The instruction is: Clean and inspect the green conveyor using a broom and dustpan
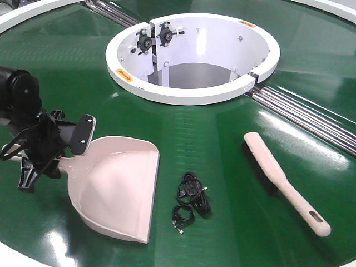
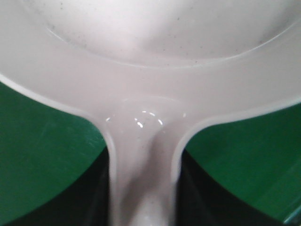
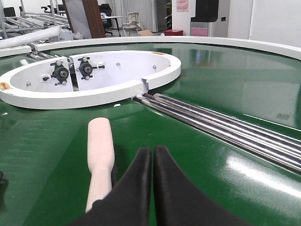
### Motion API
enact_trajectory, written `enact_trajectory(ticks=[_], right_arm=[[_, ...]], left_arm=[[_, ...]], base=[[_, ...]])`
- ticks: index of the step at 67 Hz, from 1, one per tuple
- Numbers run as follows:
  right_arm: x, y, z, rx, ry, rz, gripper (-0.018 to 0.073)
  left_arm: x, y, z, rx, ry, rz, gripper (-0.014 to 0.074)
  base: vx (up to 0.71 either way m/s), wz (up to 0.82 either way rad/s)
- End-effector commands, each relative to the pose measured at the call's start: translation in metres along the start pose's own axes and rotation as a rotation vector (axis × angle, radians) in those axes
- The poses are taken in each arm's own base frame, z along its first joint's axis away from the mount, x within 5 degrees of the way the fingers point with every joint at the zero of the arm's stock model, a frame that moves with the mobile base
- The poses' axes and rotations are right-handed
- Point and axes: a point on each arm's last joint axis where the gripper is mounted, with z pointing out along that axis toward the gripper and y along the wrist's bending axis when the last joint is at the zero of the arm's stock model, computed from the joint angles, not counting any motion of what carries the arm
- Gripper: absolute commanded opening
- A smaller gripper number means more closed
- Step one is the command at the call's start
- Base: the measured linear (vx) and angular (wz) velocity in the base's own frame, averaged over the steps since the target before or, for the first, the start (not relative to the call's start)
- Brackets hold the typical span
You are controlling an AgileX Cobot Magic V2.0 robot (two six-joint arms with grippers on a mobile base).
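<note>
Left tool (image 1: 65,151) grips the dustpan (image 1: 117,189) handle; right tool (image 3: 153,149), pinched together and empty, should spread, then straddle the broom (image 3: 99,146) handle squarely.

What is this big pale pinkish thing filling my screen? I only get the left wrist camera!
Observer: That's the dustpan. It lies on the green conveyor, and your left gripper is at its handle.
Operator: Is there anything to sweep up?
Observer: A tangled black cable lies on the belt just off the dustpan's wide mouth, not touching it.
Operator: Where's the broom?
Observer: The broom lies on the belt on the far side of the cable. The right gripper is shut and well away from its handle, holding nothing.
</note>
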Motion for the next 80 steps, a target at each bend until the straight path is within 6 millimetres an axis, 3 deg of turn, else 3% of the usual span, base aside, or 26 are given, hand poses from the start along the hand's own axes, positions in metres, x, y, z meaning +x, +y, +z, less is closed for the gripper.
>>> enact_trajectory(ticks=[1,39,80], right_arm=[[-0.001,0.000,0.000,-0.003,-0.076,-0.003,-0.0009],[-0.001,0.000,0.000,-0.003,-0.076,-0.003,-0.0009],[-0.001,0.000,0.000,-0.003,-0.076,-0.003,-0.0009]], left_arm=[[-0.005,0.001,-0.024,-0.059,-0.046,-0.032,-0.0008],[-0.010,-0.001,-0.013,0.016,-0.085,-0.056,-0.0007],[-0.011,0.007,-0.013,-0.075,-0.098,-0.061,-0.0007]], base=[[0.00,0.00],[0.00,0.00],[0.00,0.00]])
